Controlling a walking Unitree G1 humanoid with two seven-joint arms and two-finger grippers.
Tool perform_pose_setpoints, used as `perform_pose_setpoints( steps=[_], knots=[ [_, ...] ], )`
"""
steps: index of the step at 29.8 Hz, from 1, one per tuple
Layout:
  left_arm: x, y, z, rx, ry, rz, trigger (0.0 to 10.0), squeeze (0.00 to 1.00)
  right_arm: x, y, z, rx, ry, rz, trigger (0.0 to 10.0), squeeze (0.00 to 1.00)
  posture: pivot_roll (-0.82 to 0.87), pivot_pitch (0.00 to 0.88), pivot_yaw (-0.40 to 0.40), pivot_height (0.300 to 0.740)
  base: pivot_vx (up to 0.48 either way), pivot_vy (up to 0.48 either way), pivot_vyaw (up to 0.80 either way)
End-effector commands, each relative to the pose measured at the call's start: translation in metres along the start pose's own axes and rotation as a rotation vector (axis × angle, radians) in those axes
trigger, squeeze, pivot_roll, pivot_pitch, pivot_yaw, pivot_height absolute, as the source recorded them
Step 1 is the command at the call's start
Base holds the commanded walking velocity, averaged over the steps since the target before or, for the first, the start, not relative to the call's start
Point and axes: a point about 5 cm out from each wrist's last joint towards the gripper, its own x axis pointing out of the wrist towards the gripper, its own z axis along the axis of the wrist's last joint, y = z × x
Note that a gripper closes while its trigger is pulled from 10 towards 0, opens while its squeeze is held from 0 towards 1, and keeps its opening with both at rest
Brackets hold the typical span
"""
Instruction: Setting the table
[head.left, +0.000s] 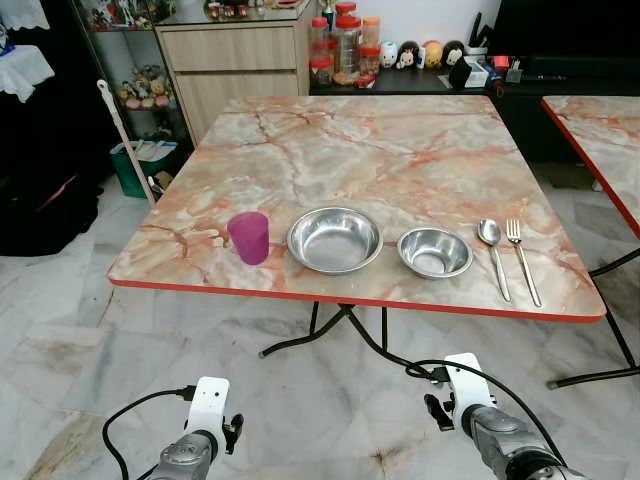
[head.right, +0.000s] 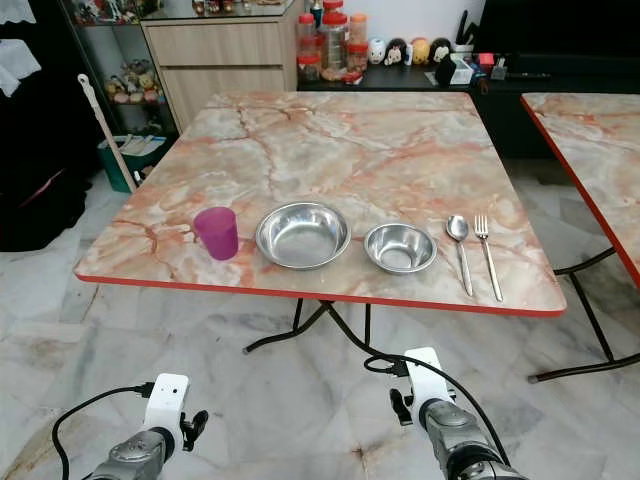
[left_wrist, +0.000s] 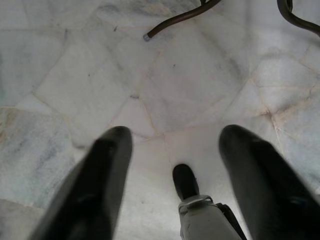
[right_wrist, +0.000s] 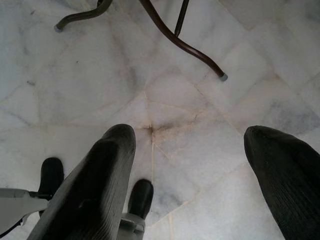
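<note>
Square surface of pink-orange marble pattern, edged in red, standing on dark curved metal legs over a pale marble-tile floor. Along the near edge, a row of tableware:

- Purple cup, translucent plastic, upright, at the robot's left end.
- Large steel bowl, shiny and wide, just beside the cup.
- Small steel bowl, same finish, near the large one but apart from it.
- Spoon and fork, silver, lying side by side with handles toward the near edge, right of the small bowl.

Behind the surface, a wooden cabinet and a dark counter with red-lidded jars and small figurines. A second marble-patterned surface at the right edge.

Both arms held low, below and in front of the near edge, over the floor. Left gripper with fingers spread apart, holding nothing, pointed at the tiles. Right gripper likewise with fingers wide apart and empty, table legs visible beyond them.
</note>
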Motion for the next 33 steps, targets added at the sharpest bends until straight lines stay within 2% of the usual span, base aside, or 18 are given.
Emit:
perform_pose_setpoints(
  steps=[1, 12, 13, 16, 21, 24, 26, 28, 29, 30, 33],
  knots=[
    [0.0, 0.002, -0.001, 0.0, 0.006, 0.005, 10.0, 1.0, 0.0, 0.0, 0.004, 0.006, -0.008, 0.004, 10.0, 0.0, -0.05, 0.01, 0.047, 0.74, 0.0, 0.0, 0.0],
    [-0.001, 0.003, -0.001, 0.013, 0.002, 0.017, 10.0, 1.0, 0.0, 0.001, 0.004, 0.006, -0.008, 0.006, 10.0, 0.0, -0.05, 0.011, 0.052, 0.74, 0.0, 0.0, 0.0],
    [-0.001, 0.004, 0.0, 0.013, -0.006, 0.025, 10.0, 0.0, 0.0, 0.001, 0.004, 0.007, -0.008, 0.006, 10.0, 0.0, -0.05, 0.011, 0.052, 0.74, 0.0, 0.0, 0.0],
    [-0.002, 0.007, -0.001, -0.015, -0.026, 0.091, 10.0, 0.0, 0.0, 0.001, 0.003, 0.009, -0.007, 0.006, 10.0, 0.0, -0.05, 0.015, 0.054, 0.74, 0.0, 0.0, 0.0],
    [-0.003, 0.012, 0.002, 0.042, -0.06, 0.183, 10.0, 0.0, 0.0, 0.001, 0.003, 0.005, -0.005, 0.008, 10.0, 0.0, -0.03, 0.022, 0.05, 0.74, 0.0, 0.0, 0.0],
    [-0.003, 0.012, 0.002, 0.012, -0.078, 0.195, 10.0, 0.0, 0.0, 0.001, 0.002, 0.004, -0.004, 0.01, 10.0, 0.0, -0.03, 0.02, 0.051, 0.74, 0.0, 0.0, 0.0],
    [-0.003, 0.024, 0.017, 0.025, -0.143, 0.198, 10.0, 0.0, 0.0, 0.001, 0.002, 0.003, -0.004, 0.011, 10.0, 0.0, -0.03, 0.019, 0.053, 0.74, 0.0, 0.0, 0.0],
    [-0.003, 0.023, 0.017, 0.026, -0.143, 0.2, 10.0, 0.0, 0.0, 0.001, 0.002, 0.003, -0.004, 0.011, 10.0, 0.0, -0.03, 0.019, 0.053, 0.74, 0.0, 0.0, 0.0],
    [-0.004, 0.035, 0.043, 0.072, -0.249, 0.186, 10.0, 0.0, 0.0, 0.002, 0.002, 0.003, -0.004, 0.012, 10.0, 0.0, -0.03, 0.013, 0.059, 0.74, 0.0, 0.0, 0.0],
    [-0.006, 0.04, 0.053, 0.088, -0.295, 0.177, 10.0, 0.0, 0.0, 0.002, 0.002, 0.003, -0.004, 0.013, 10.0, 0.0, -0.03, 0.013, 0.059, 0.74, 0.0, 0.0, 0.0],
    [-0.008, 0.041, 0.052, 0.055, -0.326, 0.141, 10.0, 0.0, 0.0, 0.002, 0.001, 0.002, -0.004, 0.014, 10.0, 0.0, -0.03, 0.008, 0.06, 0.74, 0.0, 0.0, 0.0]
  ],
)
